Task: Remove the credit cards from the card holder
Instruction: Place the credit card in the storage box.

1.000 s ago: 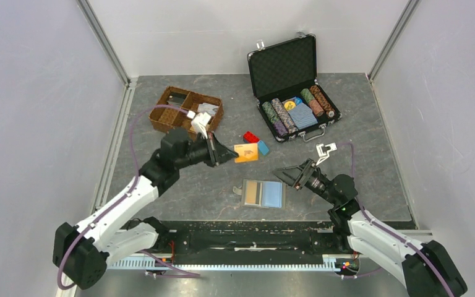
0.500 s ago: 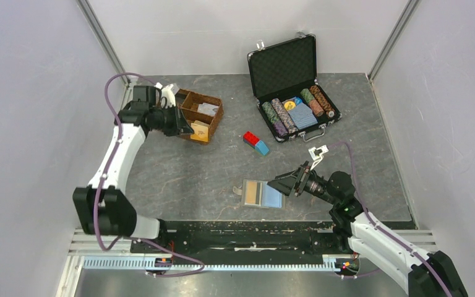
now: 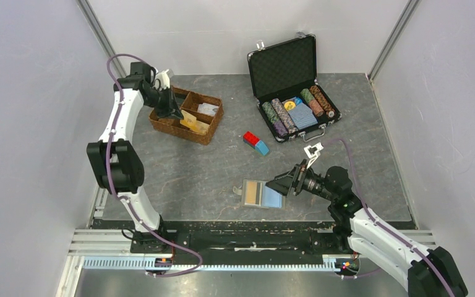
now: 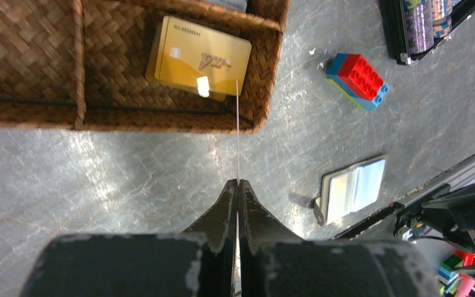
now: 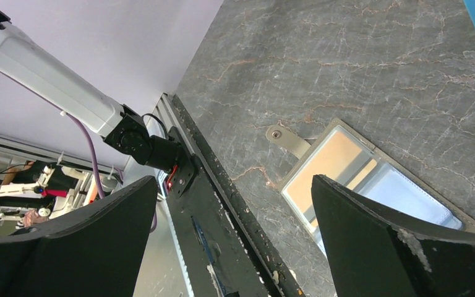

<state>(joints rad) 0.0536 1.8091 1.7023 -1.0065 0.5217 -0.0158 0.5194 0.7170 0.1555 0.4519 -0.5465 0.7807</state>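
The grey-tan card holder (image 3: 263, 193) lies open and flat near the table's front edge, tab to the left. One slot shows an orange card (image 5: 328, 164), the other a light blue card (image 5: 402, 195). My right gripper (image 3: 279, 184) is wide open and low over the holder's right side; its midpoint in the right wrist view (image 5: 235, 185) is beside the holder. My left gripper (image 3: 176, 114) hangs over the wicker tray (image 3: 179, 132), shut on a thin card (image 4: 237, 130) seen edge-on. A gold card (image 4: 198, 59) lies flat in the tray's compartment.
An open black case (image 3: 294, 93) with poker chips and a blue patterned pack stands at the back right. Red and blue bricks (image 3: 255, 142) lie mid-table. The holder also shows in the left wrist view (image 4: 352, 189). The black rail runs along the front edge.
My left arm swung from mid-table back and left to the wicker tray, carrying an orange card. My right gripper moved slightly left, closer over the holder's right side, still open.
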